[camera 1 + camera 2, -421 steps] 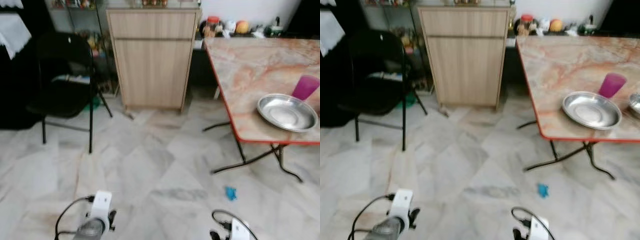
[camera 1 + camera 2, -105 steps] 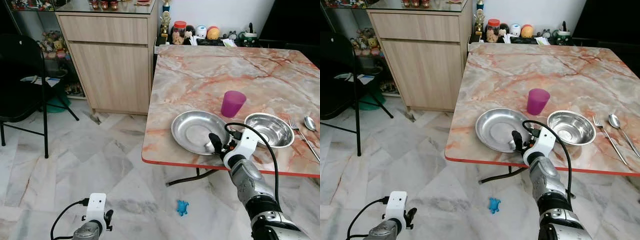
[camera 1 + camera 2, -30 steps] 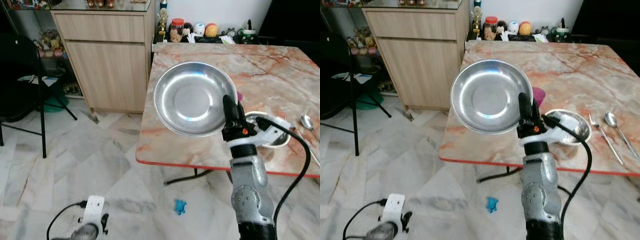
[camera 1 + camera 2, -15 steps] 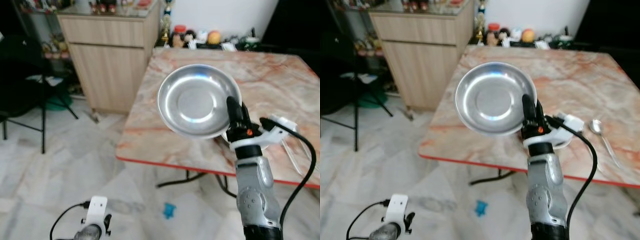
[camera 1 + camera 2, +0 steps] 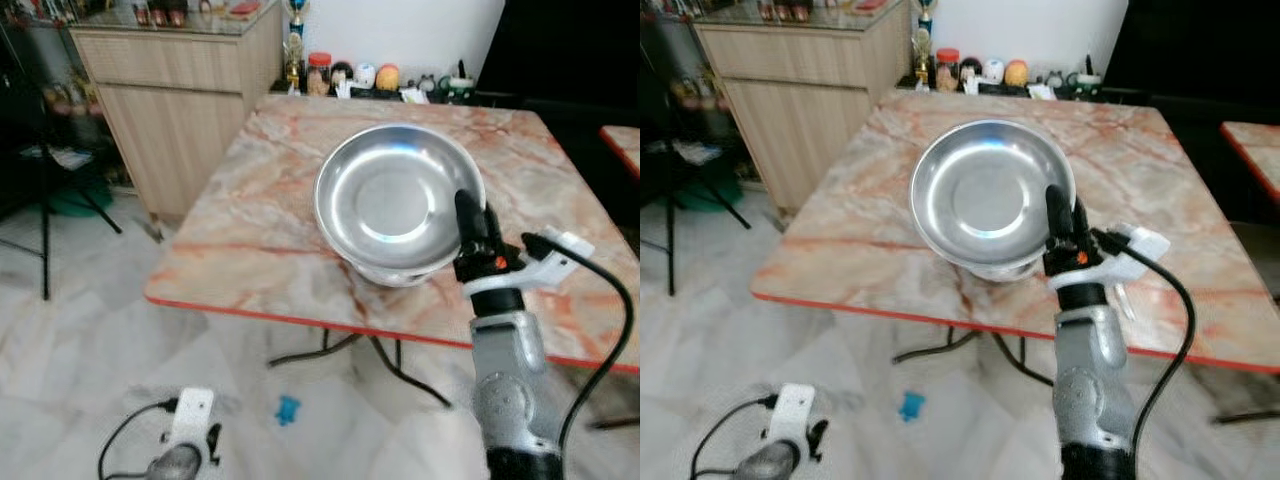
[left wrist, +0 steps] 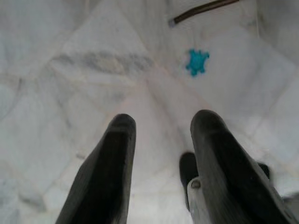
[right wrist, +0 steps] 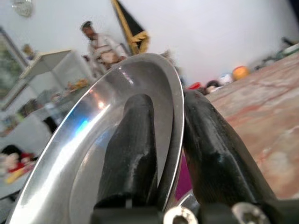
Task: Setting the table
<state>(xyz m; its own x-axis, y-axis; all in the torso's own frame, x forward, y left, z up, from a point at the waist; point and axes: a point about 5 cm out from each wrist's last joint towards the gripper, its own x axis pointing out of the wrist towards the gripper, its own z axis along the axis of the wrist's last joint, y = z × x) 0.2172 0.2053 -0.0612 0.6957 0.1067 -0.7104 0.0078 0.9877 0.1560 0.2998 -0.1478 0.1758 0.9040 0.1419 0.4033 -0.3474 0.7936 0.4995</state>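
Carrying step: my right pincer (image 5: 468, 215) clamped on rim of steel plate (image 5: 395, 200), held tilted, aloft over marble worktop (image 5: 260, 225); left pincer (image 6: 161, 135) idle, fingers spread, above floor; next: pick bare spot, level plate, lower; versus half-second ago, view swung, plate grip unchanged.

The raised plate (image 5: 398, 205) hides most of the bowl (image 5: 392, 276) behind it; the left edge crops the chair (image 5: 40, 205).
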